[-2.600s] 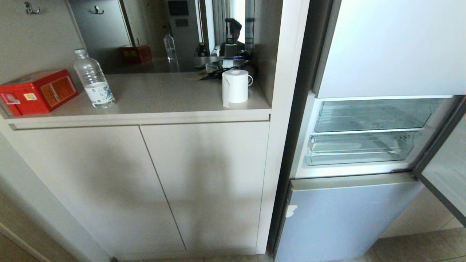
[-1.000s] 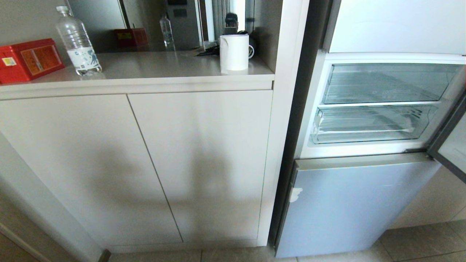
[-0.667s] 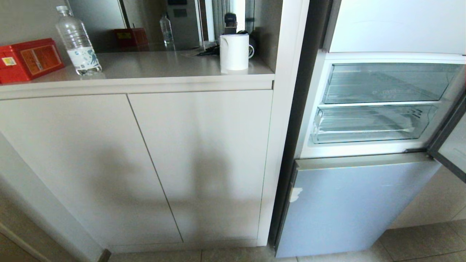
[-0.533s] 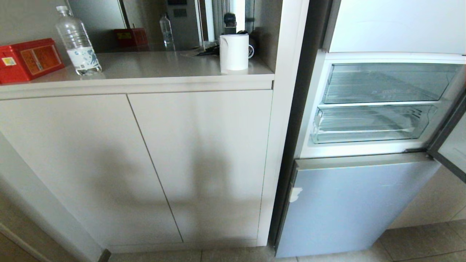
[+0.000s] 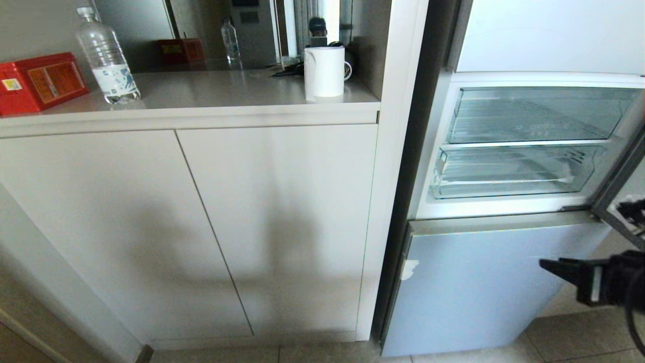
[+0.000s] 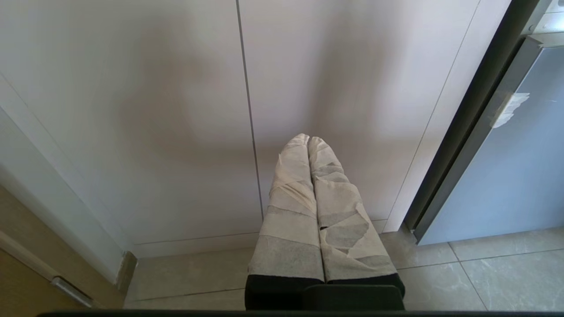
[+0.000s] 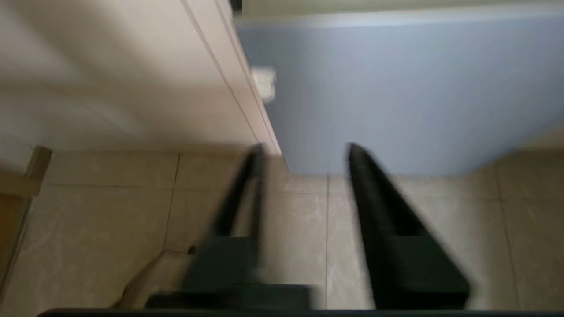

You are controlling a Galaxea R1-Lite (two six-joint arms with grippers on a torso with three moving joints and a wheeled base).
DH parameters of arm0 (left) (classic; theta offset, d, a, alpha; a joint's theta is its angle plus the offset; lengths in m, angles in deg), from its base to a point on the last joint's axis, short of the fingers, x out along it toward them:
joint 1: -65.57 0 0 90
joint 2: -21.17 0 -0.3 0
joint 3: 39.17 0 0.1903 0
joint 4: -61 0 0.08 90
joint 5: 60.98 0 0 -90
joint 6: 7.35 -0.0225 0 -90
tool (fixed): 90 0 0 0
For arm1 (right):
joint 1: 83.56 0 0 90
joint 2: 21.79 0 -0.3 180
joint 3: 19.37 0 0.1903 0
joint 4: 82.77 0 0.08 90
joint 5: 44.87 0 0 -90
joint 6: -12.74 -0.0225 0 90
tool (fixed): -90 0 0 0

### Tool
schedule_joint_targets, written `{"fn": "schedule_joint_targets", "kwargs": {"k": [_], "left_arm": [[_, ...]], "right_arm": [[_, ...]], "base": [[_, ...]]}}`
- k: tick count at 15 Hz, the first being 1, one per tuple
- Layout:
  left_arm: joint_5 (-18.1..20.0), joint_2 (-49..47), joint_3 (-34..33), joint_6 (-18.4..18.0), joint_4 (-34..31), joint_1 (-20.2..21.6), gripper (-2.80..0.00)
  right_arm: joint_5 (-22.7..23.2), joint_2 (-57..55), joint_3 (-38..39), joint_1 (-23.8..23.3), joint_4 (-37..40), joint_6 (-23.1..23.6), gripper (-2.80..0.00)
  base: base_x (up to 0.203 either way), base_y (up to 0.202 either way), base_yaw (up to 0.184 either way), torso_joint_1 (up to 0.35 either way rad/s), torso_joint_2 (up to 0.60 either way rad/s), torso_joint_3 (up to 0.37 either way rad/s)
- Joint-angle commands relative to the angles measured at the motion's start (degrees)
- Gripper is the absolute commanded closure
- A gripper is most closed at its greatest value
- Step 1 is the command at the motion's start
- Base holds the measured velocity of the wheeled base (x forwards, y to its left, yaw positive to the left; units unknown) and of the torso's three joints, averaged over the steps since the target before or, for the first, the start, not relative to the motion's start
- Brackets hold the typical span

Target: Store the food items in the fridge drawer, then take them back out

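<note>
While the fridge door stands ajar, you have the right gripper point(image 7: 304, 149) low in front of the blue lower door point(image 5: 484, 282), fingers parted and holding nothing. The left gripper point(image 6: 308, 140) faces the cupboard doors point(image 6: 176, 110), wrapped fingers pressed together. The shallow drawer point(image 5: 509, 174) sits closed under the taller drawer point(image 5: 529, 116); you cannot find the food items in any view.

Right claw point(image 7: 304, 152) enters the head view at its lower right edge, black fingers point(image 5: 567, 267) parted and holding nothing. Left claw point(image 6: 308, 138) points forward, tape-wrapped fingers pressed together, empty.
</note>
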Motion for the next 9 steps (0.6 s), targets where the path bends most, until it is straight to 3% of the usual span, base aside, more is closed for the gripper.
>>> {"fn": "schedule_joint_targets", "kwargs": {"k": [1,3,5,9], "left_arm": [[0.0,-0.1,0.0,0.0,0.0,0.0,0.00],[0.0,-0.1,0.0,0.0,0.0,0.0,0.00],[0.0,-0.1,0.0,0.0,0.0,0.0,0.00],[0.0,-0.2,0.0,0.0,0.0,0.0,0.00]], "right_arm": [[0.4,-22.8,-4.0,0.2,-15.2,-0.3,-2.80],[0.8,-32.4,-7.2,0.4,-30.2,-0.2,-2.80],[0.8,-38.6,-12.5,0.7,-40.4,-0.3,-2.80],[0.7,-45.5,-22.4,0.8,-43.6,-0.3,-2.80]], "base": [[0.000,0.000,0.000,0.000,0.00,0.000],[0.000,0.000,0.000,0.000,0.00,0.000],[0.000,0.000,0.000,0.000,0.00,0.000],[0.000,0.000,0.000,0.000,0.00,0.000]]}}
